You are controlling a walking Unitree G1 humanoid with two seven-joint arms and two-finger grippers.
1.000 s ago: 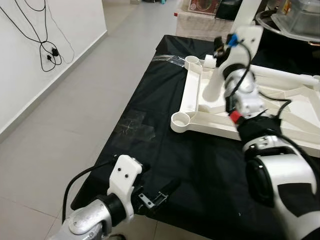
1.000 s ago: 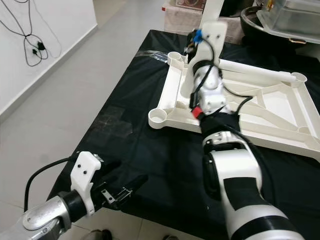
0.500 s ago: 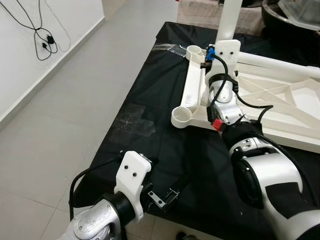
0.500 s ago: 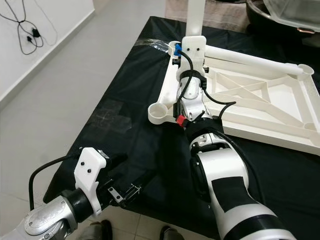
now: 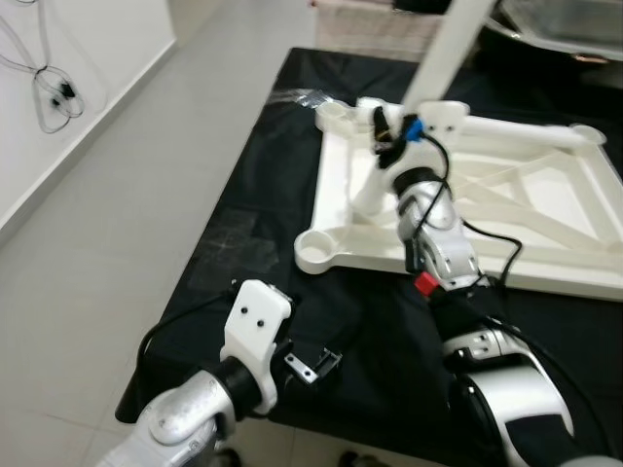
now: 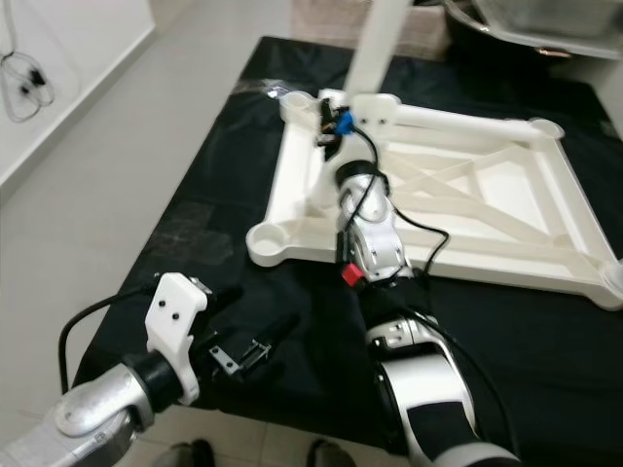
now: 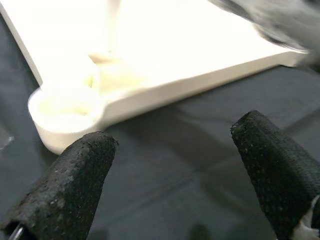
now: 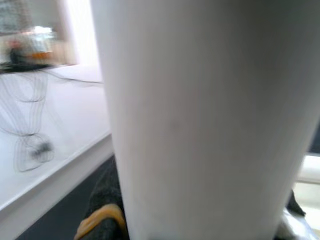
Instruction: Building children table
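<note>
A white plastic table frame [image 5: 329, 199] lies upside down on a black-covered table, with round leg sockets at its corners; the near-left socket [image 5: 314, 251] is empty. My right gripper [image 5: 387, 131] is shut on a white table leg [image 5: 446, 53], which leans over the frame's far-left part. The right wrist view shows the leg [image 8: 200, 120] close up between the fingers. My left gripper [image 5: 313, 364] hovers open and empty low over the cloth near the table's front edge, short of the near-left socket [image 7: 65, 107]. One of its black fingertips [image 7: 75, 180] stands wide apart from the other.
A long white tube [image 5: 516, 126] lies along the frame's far edge. A patch of clear tape [image 5: 234, 243] sticks to the cloth left of the frame. Grey tiled floor [image 5: 97, 243] and a white wall with black cables [image 5: 54, 92] are on the left. Containers crowd the far end.
The camera has shifted, so the frame sits more to the left and nearer. The leg stays in my right gripper over the far-left corner. My left gripper keeps low by the front edge.
</note>
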